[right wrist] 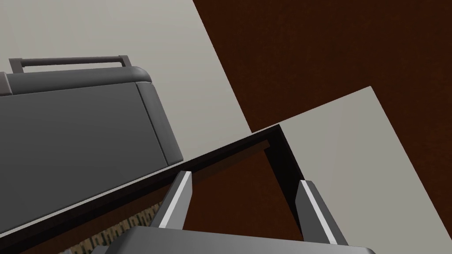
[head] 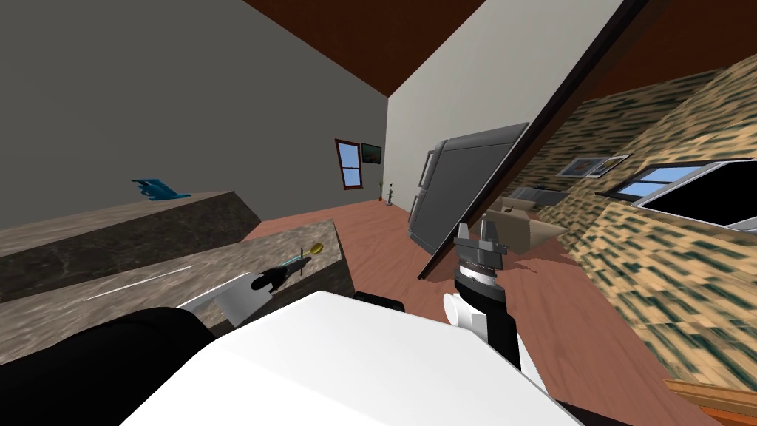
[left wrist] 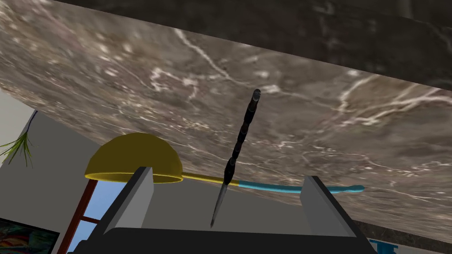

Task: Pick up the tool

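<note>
A slim black tool (left wrist: 240, 132) with a ribbed handle and a thin grey tip lies on the marbled counter top (left wrist: 132, 79). It crosses a ladle with a yellow bowl (left wrist: 132, 158) and a teal handle (left wrist: 282, 188). My left gripper (left wrist: 227, 198) is open just above them, with the black tool's tip between its fingers and nothing gripped. In the head view the left gripper (head: 284, 272) reaches toward the counter's (head: 148, 288) far end, where the ladle (head: 315, 248) lies. My right gripper (head: 484, 235) is raised over the floor, open and holding nothing.
A blue object (head: 159, 189) sits on the higher counter behind. A dark grey fridge (head: 458, 185) stands across the wooden floor, with a cardboard box (head: 517, 222) beyond it. The ladle lies close to the counter's end edge.
</note>
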`<state>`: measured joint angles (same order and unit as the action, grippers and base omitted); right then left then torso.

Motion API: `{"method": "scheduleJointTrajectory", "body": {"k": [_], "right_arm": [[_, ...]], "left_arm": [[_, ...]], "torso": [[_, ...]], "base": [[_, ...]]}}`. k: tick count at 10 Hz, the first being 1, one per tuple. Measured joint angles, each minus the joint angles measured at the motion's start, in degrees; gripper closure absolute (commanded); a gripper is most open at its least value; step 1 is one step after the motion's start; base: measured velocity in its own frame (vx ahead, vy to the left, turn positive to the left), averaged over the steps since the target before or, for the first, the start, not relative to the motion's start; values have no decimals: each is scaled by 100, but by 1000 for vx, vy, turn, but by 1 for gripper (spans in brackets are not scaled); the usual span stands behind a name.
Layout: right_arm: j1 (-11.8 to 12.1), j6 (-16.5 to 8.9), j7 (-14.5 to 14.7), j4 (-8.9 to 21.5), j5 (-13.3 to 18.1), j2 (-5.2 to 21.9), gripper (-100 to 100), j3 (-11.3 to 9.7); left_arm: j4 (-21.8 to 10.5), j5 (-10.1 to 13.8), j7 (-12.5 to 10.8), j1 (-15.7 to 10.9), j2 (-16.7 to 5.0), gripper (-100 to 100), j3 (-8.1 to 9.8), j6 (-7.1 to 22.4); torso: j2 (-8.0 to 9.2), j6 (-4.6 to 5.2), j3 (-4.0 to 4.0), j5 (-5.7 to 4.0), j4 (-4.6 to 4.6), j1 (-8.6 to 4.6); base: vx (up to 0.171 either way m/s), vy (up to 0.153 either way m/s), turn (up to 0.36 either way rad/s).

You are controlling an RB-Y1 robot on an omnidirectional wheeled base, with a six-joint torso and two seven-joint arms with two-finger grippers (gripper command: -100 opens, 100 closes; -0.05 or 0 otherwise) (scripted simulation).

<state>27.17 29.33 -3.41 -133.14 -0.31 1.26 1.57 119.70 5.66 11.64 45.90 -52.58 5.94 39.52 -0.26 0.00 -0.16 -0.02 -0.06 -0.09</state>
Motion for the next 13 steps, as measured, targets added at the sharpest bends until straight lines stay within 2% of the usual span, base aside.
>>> {"method": "scheduleJointTrajectory", "body": {"k": [2, 3, 4, 8, 9, 13], "right_arm": [[0, 0, 0, 0, 0, 0, 0, 0], [0, 0, 0, 0, 0, 0, 0, 0], [-1, 0, 0, 0, 0, 0, 0, 0], [-1, 0, 0, 0, 0, 0, 0, 0], [-1, 0, 0, 0, 0, 0, 0, 0], [-1, 0, 0, 0, 0, 0, 0, 0]], "left_arm": [[-21, 22, -12, 62, -107, -100, -5, 203], [-19, 21, -14, 67, -111, 0, -6, 227], [-19, 21, -13, 66, -111, -100, -6, 225], [-493, -45, -8, -161, 69, -100, -88, 80], [-509, -45, -7, -168, 72, 100, -90, 70], [-510, -50, 8, -161, 64, 100, -96, 78]], "torso": [[7, 0, 4, 0, 2, -2], [17, -1, 9, 1, 3, 2], [24, -1, 14, 1, 5, 5], [32, 3, 18, 6, 8, 18], [28, 0, 16, 5, 7, 16], [30, -4, 20, 8, 13, 16]], "base": [[38, -18, -24], [0, 0, 0], [-5, 6, -126], [-13, 16, -82], [0, 0, 0], [0, 0, -3]]}}
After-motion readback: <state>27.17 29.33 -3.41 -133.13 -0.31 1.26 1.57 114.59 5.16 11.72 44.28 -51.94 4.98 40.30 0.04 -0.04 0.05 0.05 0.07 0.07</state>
